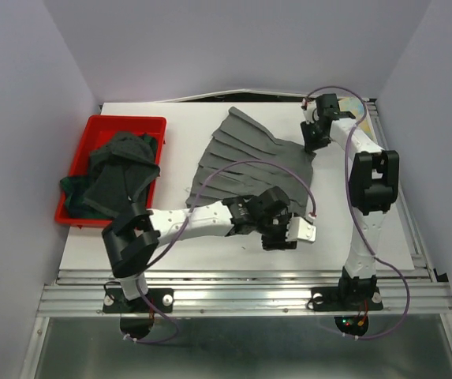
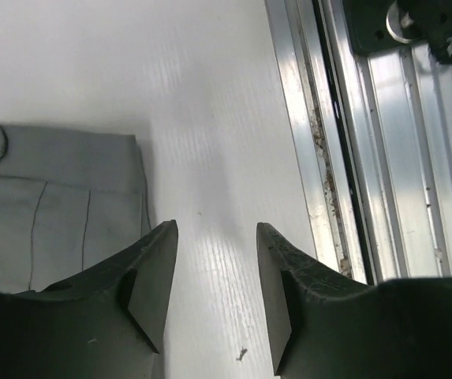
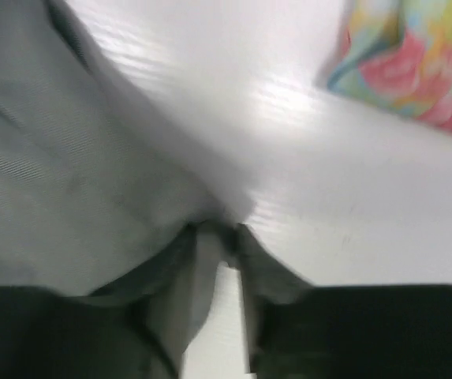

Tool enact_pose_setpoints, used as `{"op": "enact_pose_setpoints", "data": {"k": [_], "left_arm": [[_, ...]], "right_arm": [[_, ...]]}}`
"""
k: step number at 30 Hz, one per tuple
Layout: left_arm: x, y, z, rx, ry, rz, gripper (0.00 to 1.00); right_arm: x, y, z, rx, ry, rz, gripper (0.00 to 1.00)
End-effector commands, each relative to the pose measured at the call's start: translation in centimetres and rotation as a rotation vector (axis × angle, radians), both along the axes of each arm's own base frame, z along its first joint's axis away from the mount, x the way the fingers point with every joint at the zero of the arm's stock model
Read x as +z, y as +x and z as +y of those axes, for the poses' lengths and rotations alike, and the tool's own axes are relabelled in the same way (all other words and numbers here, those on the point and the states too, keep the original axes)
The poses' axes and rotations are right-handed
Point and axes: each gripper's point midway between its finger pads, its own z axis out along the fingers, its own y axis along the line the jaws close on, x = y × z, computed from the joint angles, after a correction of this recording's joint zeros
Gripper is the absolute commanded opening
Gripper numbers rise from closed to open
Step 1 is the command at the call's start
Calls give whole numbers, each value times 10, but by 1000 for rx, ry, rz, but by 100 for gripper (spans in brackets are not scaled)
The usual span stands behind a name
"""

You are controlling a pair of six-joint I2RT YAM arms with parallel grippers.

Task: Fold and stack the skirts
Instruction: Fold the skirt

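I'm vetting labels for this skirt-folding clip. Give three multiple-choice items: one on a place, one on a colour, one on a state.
1. Where is the red bin? A at the table's left edge; B near-right corner; C centre.
2. The pleated skirt spread out is: A yellow; B grey; C red.
3. The left end effector is: A shut on cloth; B open, empty; C unseen.
Answers: A, the top view shows it leftmost; B, its pleats look grey; B, bare table shows between its jaws.

Left hand [image 2: 215, 230] jaws apart; right hand [image 3: 219, 234] blurred, reaching far forward.
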Motion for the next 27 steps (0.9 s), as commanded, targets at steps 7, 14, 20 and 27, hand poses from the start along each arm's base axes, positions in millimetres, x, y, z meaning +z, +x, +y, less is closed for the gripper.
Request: {"op": "enact_pose_setpoints", "data": {"k": [7,14,20,27], "left_arm": [[85,57,94,355,-91,-38,57],[30,131,186,589,79,30,58],[11,143,217,656,117,1,71],[-10,132,241,537,207,-78,77]], "right_arm": [[92,14,41,90,83,-190,82],[121,-78,52,371,111,-138,77],[106,-175,58,555,127,-85,69],[55,-249,79,715,63,-39,69]]}}
